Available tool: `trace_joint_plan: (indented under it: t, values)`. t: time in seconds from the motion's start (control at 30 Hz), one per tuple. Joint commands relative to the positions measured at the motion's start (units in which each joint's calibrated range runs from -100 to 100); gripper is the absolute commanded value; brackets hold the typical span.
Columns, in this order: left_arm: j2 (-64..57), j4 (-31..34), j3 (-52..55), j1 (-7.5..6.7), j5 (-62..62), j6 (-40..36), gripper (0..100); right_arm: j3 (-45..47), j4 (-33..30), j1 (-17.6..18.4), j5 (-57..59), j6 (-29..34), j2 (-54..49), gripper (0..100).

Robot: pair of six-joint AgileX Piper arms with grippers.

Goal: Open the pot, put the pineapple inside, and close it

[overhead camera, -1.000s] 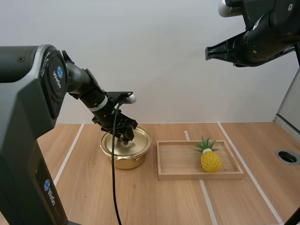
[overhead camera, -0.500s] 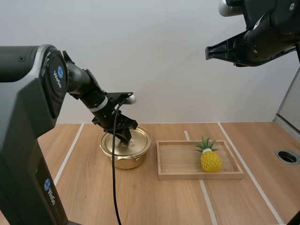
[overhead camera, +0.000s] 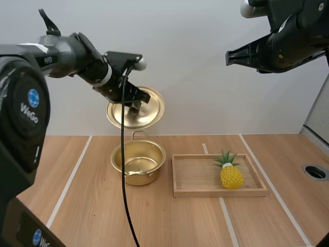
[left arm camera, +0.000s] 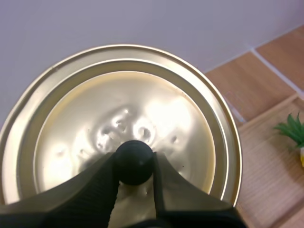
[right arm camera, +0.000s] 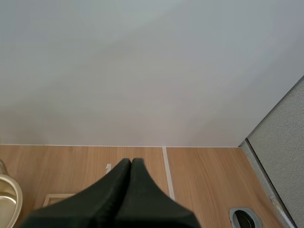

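While my left gripper (left arm camera: 134, 161) pinches the black knob (left arm camera: 134, 166) of one gold lid (overhead camera: 151, 107), tilted above one open gold pot (overhead camera: 138, 165) | one pineapple (overhead camera: 231, 175) sits in one wooden tray (overhead camera: 195, 180), just beside the pot | my right gripper (right arm camera: 130, 167) is raised high, fingers pressed together.

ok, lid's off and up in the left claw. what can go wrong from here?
1. The left claw pinches the lid only by its round knob; the tilted lid could swivel or slip and drop onto the open pot.
2. The pineapple lies on its side in the wooden tray; the shut right claw might roll it when grasping.
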Motion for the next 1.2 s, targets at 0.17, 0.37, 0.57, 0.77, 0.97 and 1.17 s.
trace_joint_plan:
  t: [0.17, 0.37, 0.57, 0.77, 0.97, 1.17]
  values:
    - [-12.12, -3.04, -1.65, -0.03, -14.12, -0.91, 0, -0.57, 1.13, -0.22, 1.2, -0.46, -0.83, 0]
    - [-22.02, -3.36, -1.76, -0.03, -25.63, -0.91, 0, -0.57, 1.57, -0.22, 1.41, -0.46, -0.83, 0]
    - [-30.5, -5.12, -1.76, -0.03, -35.0, -1.28, 0, -0.57, 1.71, -0.22, 1.55, -0.7, -0.83, 0]
    - [-38.5, -5.85, -1.76, -0.03, -43.05, -1.47, 0, -0.57, 3.39, -0.22, 4.09, -2.74, -0.83, 0]
    - [-43.37, -5.85, -1.76, -0.03, -48.36, -1.66, 0, -0.57, 3.44, -0.22, 4.26, -2.74, -0.83, 0]
    - [-43.92, -5.85, -1.76, -0.03, -49.05, -1.66, 0, -0.57, 3.44, -0.22, 4.26, -2.74, -0.83, 0]
